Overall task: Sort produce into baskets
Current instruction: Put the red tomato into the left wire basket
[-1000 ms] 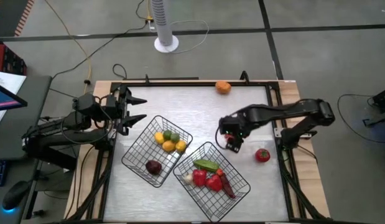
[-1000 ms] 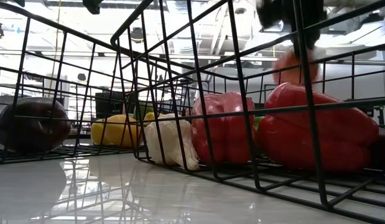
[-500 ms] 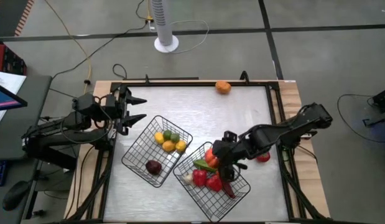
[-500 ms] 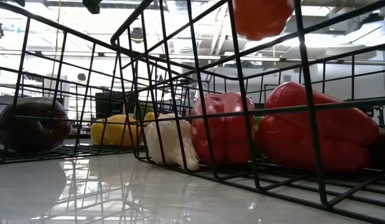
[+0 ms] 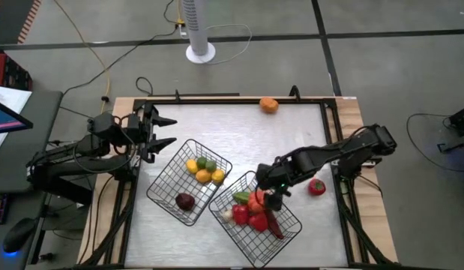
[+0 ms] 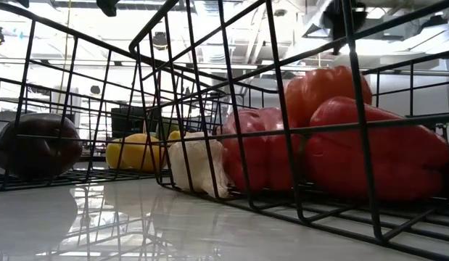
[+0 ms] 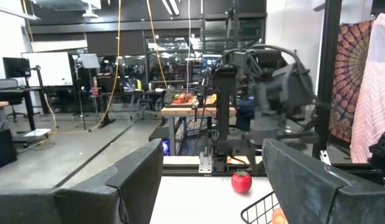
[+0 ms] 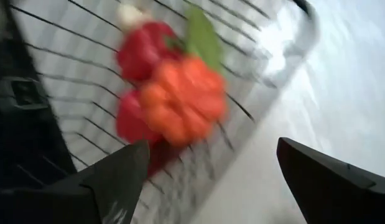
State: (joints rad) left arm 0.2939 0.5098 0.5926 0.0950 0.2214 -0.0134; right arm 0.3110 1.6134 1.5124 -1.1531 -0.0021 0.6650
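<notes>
Two black wire baskets stand side by side, the left basket [image 5: 166,187] and the right basket [image 5: 288,225]. My right gripper [image 5: 273,196] hangs open over the right basket's far side. Just under it an orange-red pepper [image 8: 183,99] rests on the red peppers [image 6: 376,152] in that basket, beside a green vegetable [image 5: 243,196] and a white garlic [image 6: 199,167]. The left basket holds yellow, green and orange fruits [image 5: 204,169] and a dark purple one [image 5: 185,201]. A red tomato [image 5: 316,187] and an orange [image 5: 269,105] lie on the table. My left gripper [image 5: 163,131] is open at the table's left edge.
The table has a raised black frame [image 5: 333,120] around its shiny top. The tomato lies just on the near side of my right arm, near the right frame. The orange lies at the far edge. Bare table top shows between the baskets and the far edge.
My right gripper has carried the orange-red pepper from the table's middle toward the near edge, over the right basket. The pepper has dropped from it and now rests on the red peppers in that basket. The gripper has drawn back a little above it.
</notes>
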